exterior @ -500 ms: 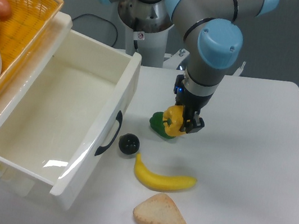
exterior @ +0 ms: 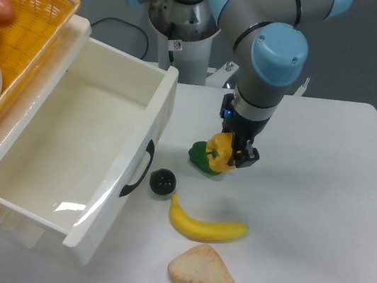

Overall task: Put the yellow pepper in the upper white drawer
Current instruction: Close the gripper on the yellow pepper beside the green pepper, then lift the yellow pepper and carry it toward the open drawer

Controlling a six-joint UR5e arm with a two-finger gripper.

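The claw is clamped on the yellow pepper, right of the upper white drawer, which stands pulled open. A green pepper lies just behind the yellow one, on its drawer side. A small black round object sits on the desk near the drawer's handle, with a banana and a bread slice further forward. A yellow woven basket rests on the drawer's far side.

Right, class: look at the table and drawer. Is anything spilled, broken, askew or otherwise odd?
Nothing looks spilled or damaged. The upper white drawer sits pulled open at a slant and looks empty. The tool is closed around the yellow pepper, right beside the green pepper. The banana lies flat.
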